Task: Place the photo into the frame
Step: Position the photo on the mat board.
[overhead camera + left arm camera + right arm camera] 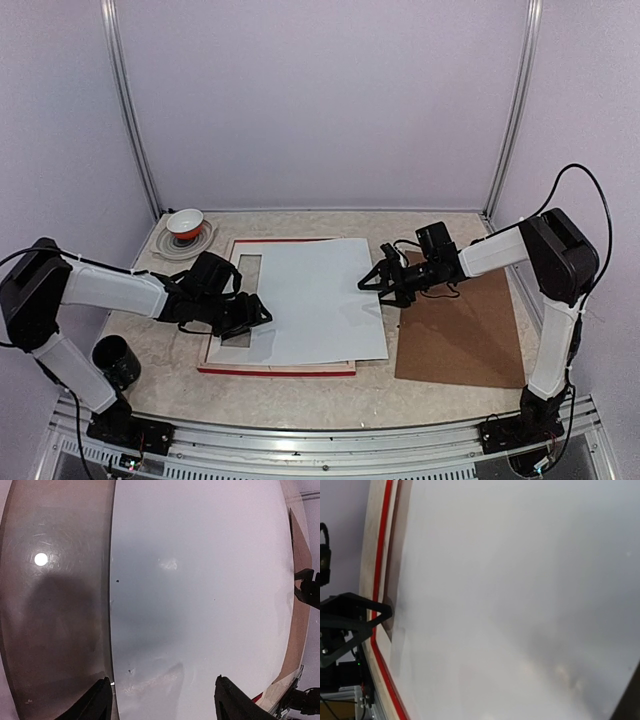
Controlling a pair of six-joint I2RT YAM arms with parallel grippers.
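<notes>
Large white-backed rectangular photo (pixel 315 300) lies on red-rimmed pale-wood frame (pixel 275 368) — one edge below the parted fingers of your left gripper (pixel 255 312), the opposite edge between the fingers of your right gripper (pixel 378 283), also parted.

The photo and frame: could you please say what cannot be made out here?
Printed side of the photo: faces down in all views; only its white back shows.
Opening of the frame: top view, mostly covered by the photo and the left gripper.
Whether the right gripper touches the photo's edge: too small from above; right wrist view blurred.
</notes>
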